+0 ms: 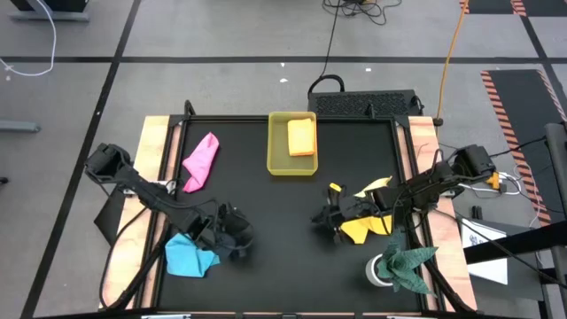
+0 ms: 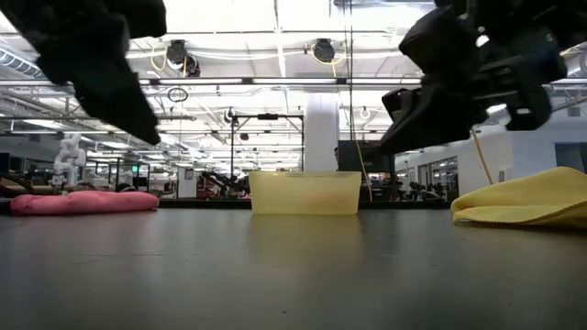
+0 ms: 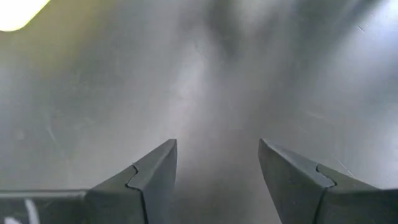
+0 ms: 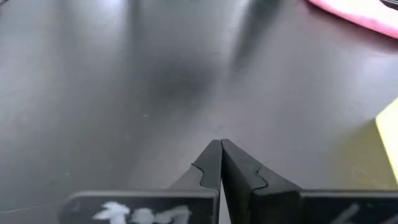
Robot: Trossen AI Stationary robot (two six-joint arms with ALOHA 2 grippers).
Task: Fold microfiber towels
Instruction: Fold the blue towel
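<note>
Four microfiber towels lay in view, one of each colour, along with one tray and one green-leaved plant. The pink towel (image 1: pixel 200 162) lay crumpled toward the far left of the black table (image 1: pixel 257 204), a narrow strip whose long axis ran diagonally from the near left to the far right. The orange towel (image 1: pixel 301 136) sat folded inside the yellow tray (image 1: pixel 276 158) at the far middle of the table, its long axis pointing from near to far. The yellow towel (image 1: pixel 365 226) lay rumpled near the right side, spread roughly left to right, with a corner lifted toward the far right. The light blue towel (image 1: pixel 188 256) lay bunched at the near left, with no clear long axis. The green-leaved plant stood in a white pot at the near right corner. The left gripper (image 3: pixel 217 168) hovered low over bare table just beside the light blue towel, its fingers spread apart and holding nothing. The right gripper (image 4: pixel 221 163) hung above the table beside the yellow towel, its fingers pressed together with nothing between them.
</note>
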